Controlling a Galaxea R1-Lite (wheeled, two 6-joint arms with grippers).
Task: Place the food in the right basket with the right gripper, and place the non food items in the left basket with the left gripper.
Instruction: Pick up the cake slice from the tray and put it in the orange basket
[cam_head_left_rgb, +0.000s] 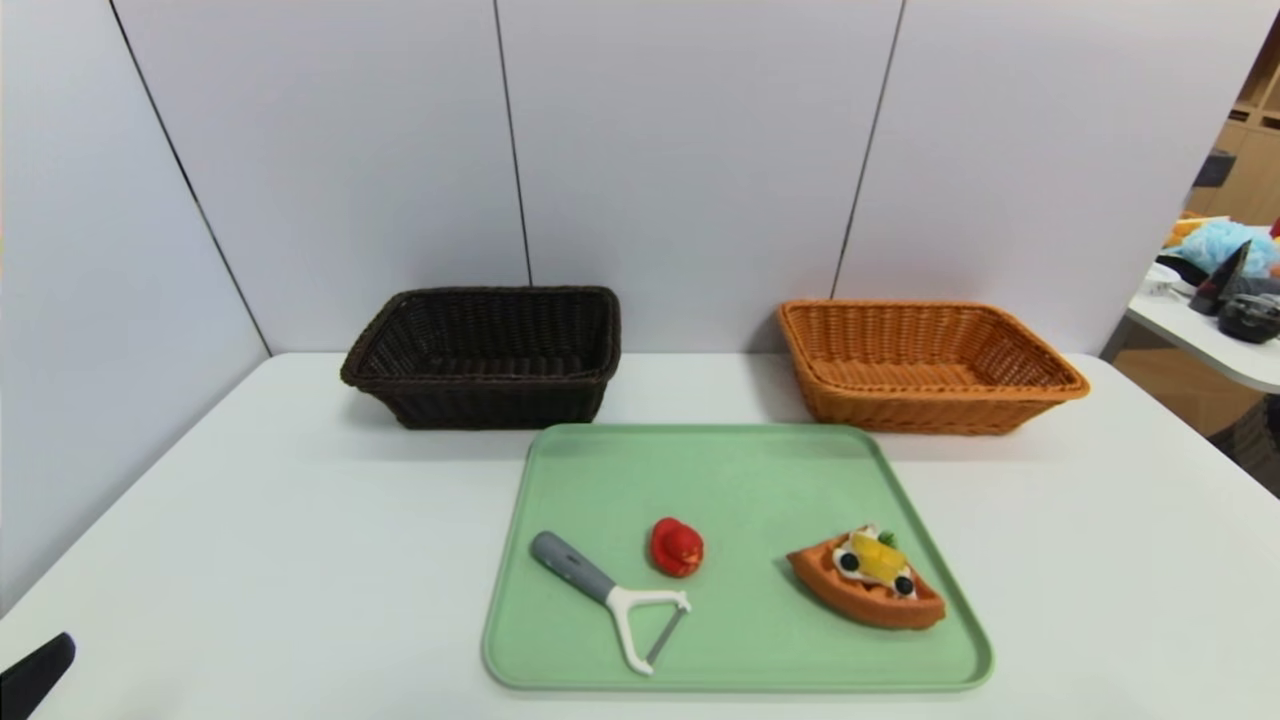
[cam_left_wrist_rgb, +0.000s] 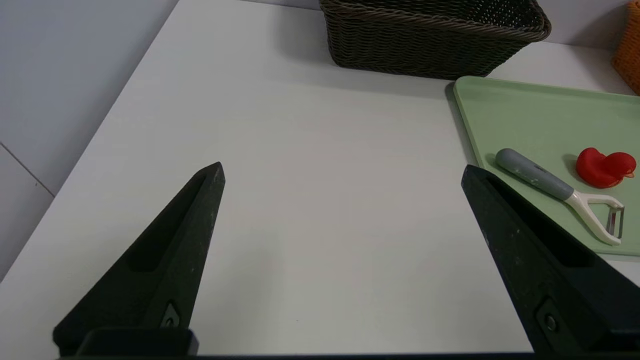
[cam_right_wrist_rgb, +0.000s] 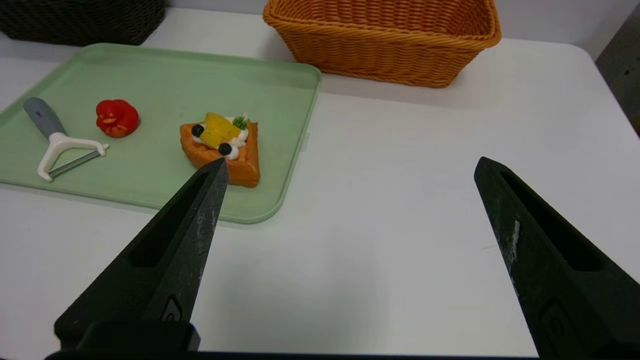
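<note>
Head view: nothing sorted yet. Dark basket (cam_head_left_rgb: 487, 352) empty, far left; orange basket (cam_head_left_rgb: 925, 362) empty, far right. Peeler (cam_head_left_rgb: 610, 596), red toy (cam_head_left_rgb: 676, 547), waffle (cam_head_left_rgb: 870, 581) all on green tray (cam_head_left_rgb: 740, 470). Left gripper (cam_left_wrist_rgb: 342, 175) jaws spread wide, empty, over bare table (cam_left_wrist_rgb: 310, 200). Right gripper (cam_right_wrist_rgb: 350, 167) same, holding nothing, beside tray, short of waffle.

The food (cam_head_left_rgb: 868, 580), a brown waffle wedge topped with white cream, yellow fruit and dark berries, is lying flat on the right part of the green tray (cam_head_left_rgb: 740, 470). The grey-handled peeler (cam_head_left_rgb: 610, 597) with its white Y-shaped head is lying on the tray's left part, the small red duck toy (cam_head_left_rgb: 676, 547) sitting just beside it. Behind the tray, 2 baskets are standing upright on the desk (cam_head_left_rgb: 250, 560): the dark brown left basket (cam_head_left_rgb: 487, 355) and the orange-tan right basket (cam_head_left_rgb: 925, 365).
</note>
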